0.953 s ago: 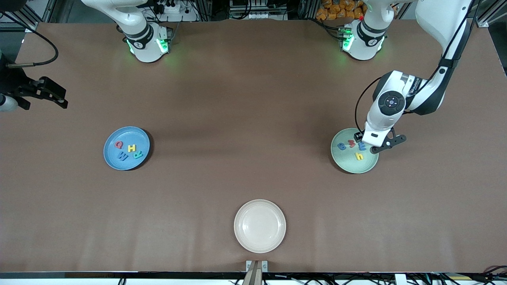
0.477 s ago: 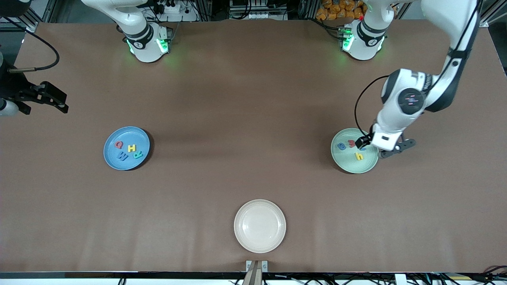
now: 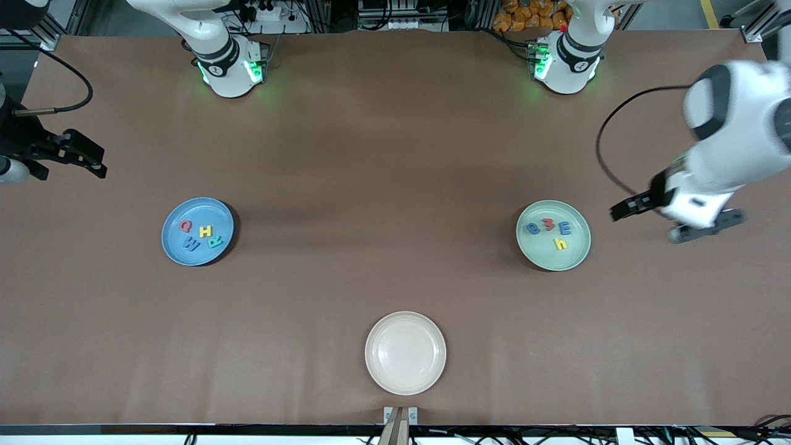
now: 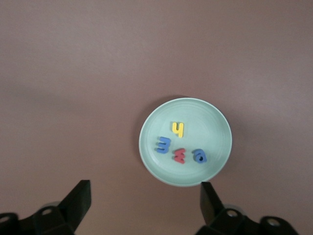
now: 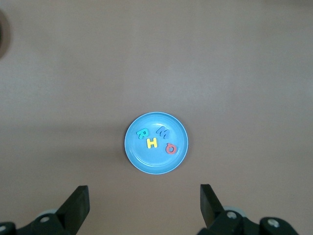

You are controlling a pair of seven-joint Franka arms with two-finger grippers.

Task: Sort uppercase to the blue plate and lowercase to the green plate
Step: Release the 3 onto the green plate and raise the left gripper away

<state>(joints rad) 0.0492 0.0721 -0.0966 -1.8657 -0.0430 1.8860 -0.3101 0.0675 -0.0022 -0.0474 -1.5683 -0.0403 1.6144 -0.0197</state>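
We count four capital letters on the blue plate (image 3: 198, 231), which sits toward the right arm's end of the desk (image 3: 383, 185): a red Q (image 3: 184, 226), a yellow H (image 3: 206, 232), a blue M (image 3: 191, 245) and a teal R (image 3: 215, 242). The green plate (image 3: 553, 235), toward the left arm's end, carries four as well: a blue a (image 3: 533, 228), a red w (image 3: 548, 224), a blue E-shaped letter (image 3: 565, 228) and a yellow h (image 3: 560, 244). The cream plate (image 3: 405, 352), nearest the front camera, is bare, and we see no stray letters on the desk, so we judge the sorting finished, with nothing left but to park the arms

One doubt: the E-shaped piece looks like a capital from the front, yet it lies with the small letters. In the left wrist view it reads more like a 3, so we cannot say which it really is

The left gripper (image 3: 673, 216) hangs over bare desk just beside the green plate, toward the desk's edge, its fingers spread wide and holding nothing. The right gripper (image 3: 65, 154) waits over the desk's edge at the right arm's end, also spread and empty
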